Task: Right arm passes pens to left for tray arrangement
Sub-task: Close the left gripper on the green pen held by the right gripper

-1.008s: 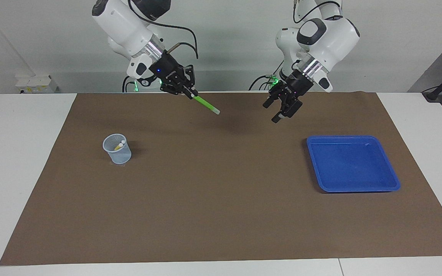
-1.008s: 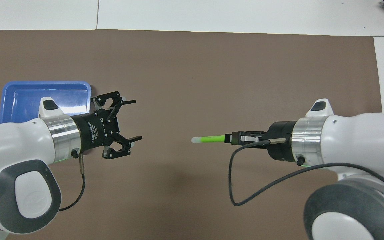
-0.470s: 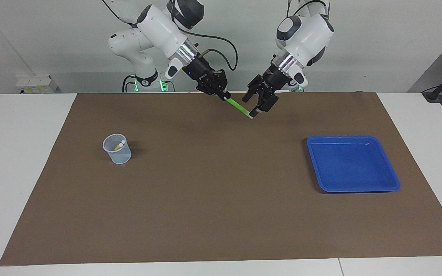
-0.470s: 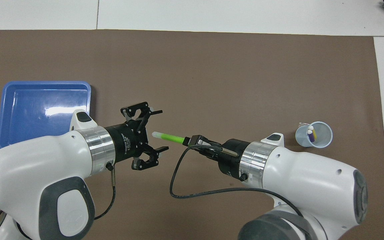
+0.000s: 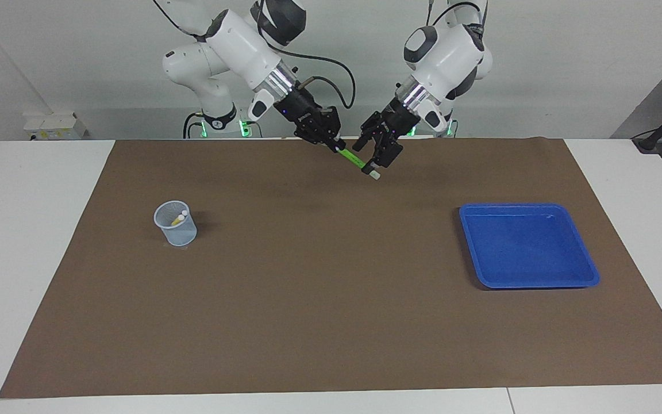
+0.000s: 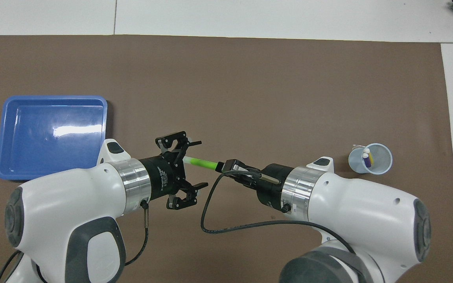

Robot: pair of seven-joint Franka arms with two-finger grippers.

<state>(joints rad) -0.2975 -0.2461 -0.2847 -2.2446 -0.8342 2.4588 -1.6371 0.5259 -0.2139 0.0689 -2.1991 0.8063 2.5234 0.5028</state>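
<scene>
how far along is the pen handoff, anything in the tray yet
Nothing is in the blue tray yet. In hand: the right gripper is shut on the green pen, holding it up over the brown mat with its pale end between the open fingers of the left gripper, which has not closed. Left: that handoff and placement, then the yellow and purple pens in the mesh cup.

Bright, even light; tray (image 6: 53, 131) glare
</scene>
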